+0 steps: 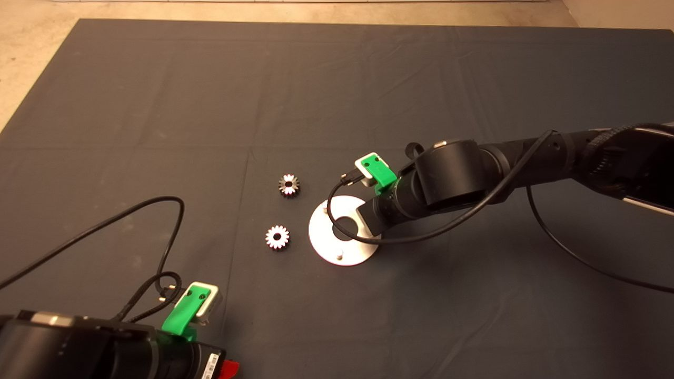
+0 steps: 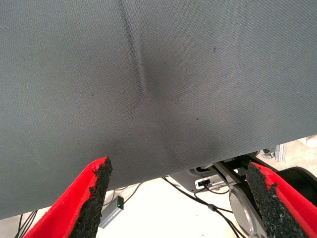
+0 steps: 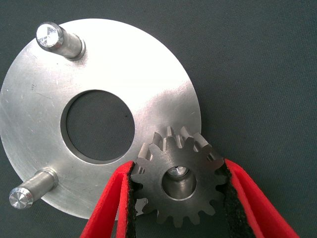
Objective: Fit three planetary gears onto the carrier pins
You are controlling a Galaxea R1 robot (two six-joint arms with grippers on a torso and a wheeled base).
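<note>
On the dark tabletop mat (image 1: 158,105), a gear (image 3: 179,181) was held by its teeth in the right pincer (image 3: 178,198) over the disc's (image 3: 44,99) third pin. Probably stiff, slippery metal. Left pincer (image 2: 178,198) was parked part open.

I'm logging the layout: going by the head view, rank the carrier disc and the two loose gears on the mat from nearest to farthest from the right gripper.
1. Carrier disc: directly under the right gripper, which is shut on a gear.
2. Nearer loose gear: left of the disc, farther up the mat.
3. Farther loose gear: left of the disc, lower down the mat.
</note>
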